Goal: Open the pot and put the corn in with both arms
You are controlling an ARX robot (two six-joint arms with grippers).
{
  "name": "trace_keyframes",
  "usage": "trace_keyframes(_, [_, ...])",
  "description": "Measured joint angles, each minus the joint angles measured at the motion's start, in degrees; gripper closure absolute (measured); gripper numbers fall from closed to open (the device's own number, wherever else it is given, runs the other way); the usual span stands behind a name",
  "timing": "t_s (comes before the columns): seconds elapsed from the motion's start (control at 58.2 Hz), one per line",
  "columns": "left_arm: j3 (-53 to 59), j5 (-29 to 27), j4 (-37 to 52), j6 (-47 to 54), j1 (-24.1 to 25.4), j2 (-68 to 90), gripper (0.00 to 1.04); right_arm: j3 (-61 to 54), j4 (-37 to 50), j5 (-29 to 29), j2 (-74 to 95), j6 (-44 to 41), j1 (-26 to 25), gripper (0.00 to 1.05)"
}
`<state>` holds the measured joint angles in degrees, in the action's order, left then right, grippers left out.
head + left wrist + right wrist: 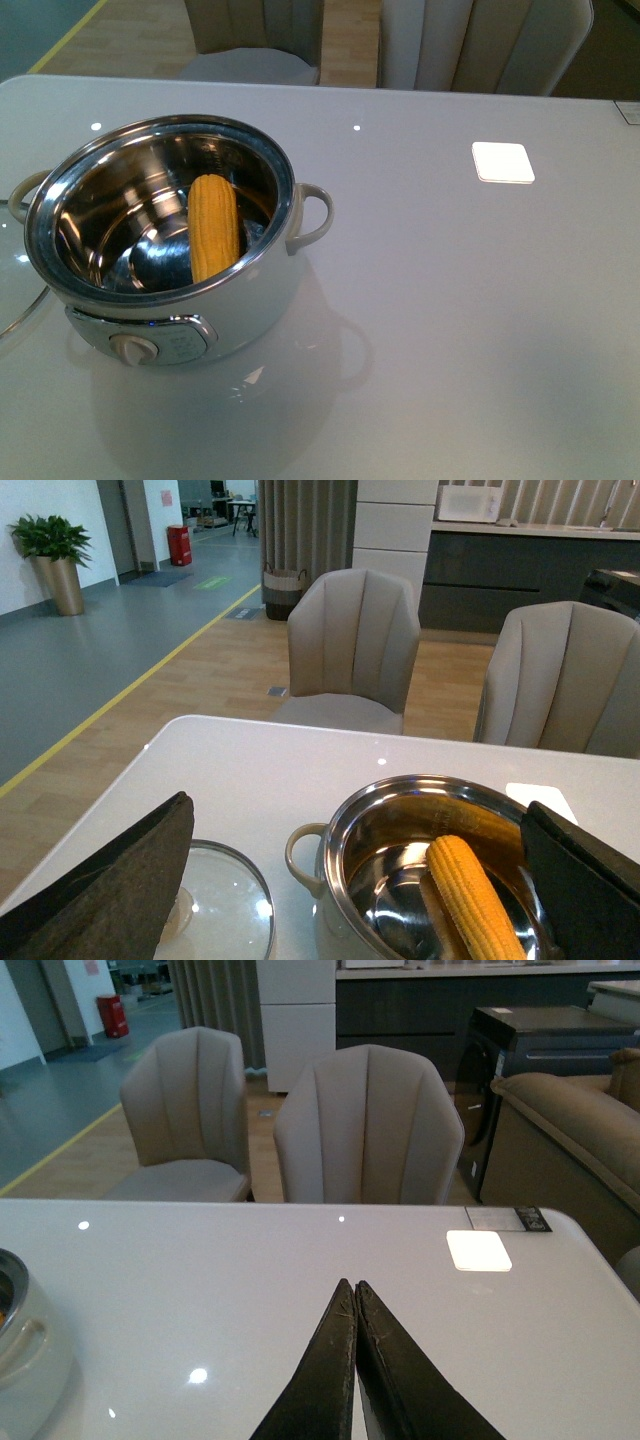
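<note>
Open pot (170, 240) on the white counter (450, 300), toward the left of the front view, dial (134, 350) on its front panel facing the camera, one loop handle (312, 215) out to the right side. Inside the shiny steel bowl, the corn (213, 227), leaning against the wall with its tapered end up. Seen again from the left wrist: corn (474, 896) lying in the pot (400, 880), glass lid (215, 905) flat on the counter just beside the pot's handle. At the far left edge of the front view, a sliver of that lid (15, 290). Left claw (355, 880) spread wide, one finger (110, 880) over the lid side, the other at the pot's far side, nothing gripped. Right claw (356, 1305) pressed together to a point, holding nothing, poised over bare counter (250, 1280) well apart from the pot (25, 1350). A small white square (503, 162) on the counter to the right. Grey chairs (368, 1125) behind the counter.
</note>
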<state>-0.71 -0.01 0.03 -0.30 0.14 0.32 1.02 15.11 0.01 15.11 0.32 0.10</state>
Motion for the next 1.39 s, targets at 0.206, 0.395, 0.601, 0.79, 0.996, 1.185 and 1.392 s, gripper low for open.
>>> trace_keyframes(0.206, [0.0,0.0,0.0,0.0,0.0,0.0,0.07,0.0,-3.2,0.0,-3.3,0.0,0.0,1.03])
trace_keyframes(0.395, [0.0,0.0,0.0,0.0,0.0,0.0,0.07,0.0,-11.0,-0.2,-9.4,0.0,0.0,1.03])
trace_keyframes(0.601, [0.0,0.0,0.0,0.0,0.0,0.0,0.07,0.0,-15.0,0.0,-14.7,0.0,0.0,1.03])
trace_keyframes(0.79, [0.0,0.0,0.0,0.0,0.0,0.0,0.07,0.0,-15.0,0.0,-14.7,-0.1,0.0,0.79])
trace_keyframes(0.996, [0.0,0.0,0.0,0.0,0.0,0.0,0.07,0.0,-15.0,0.0,-14.8,-0.1,0.0,0.39])
trace_keyframes(1.185, [0.0,0.0,0.0,0.0,0.0,0.0,0.07,0.0,-15.0,0.0,-14.8,-0.1,0.0,0.09])
trace_keyframes(1.392, [0.0,0.0,0.0,0.0,0.0,0.0,0.07,0.0,-15.0,0.0,-14.8,-0.1,0.0,0.09])
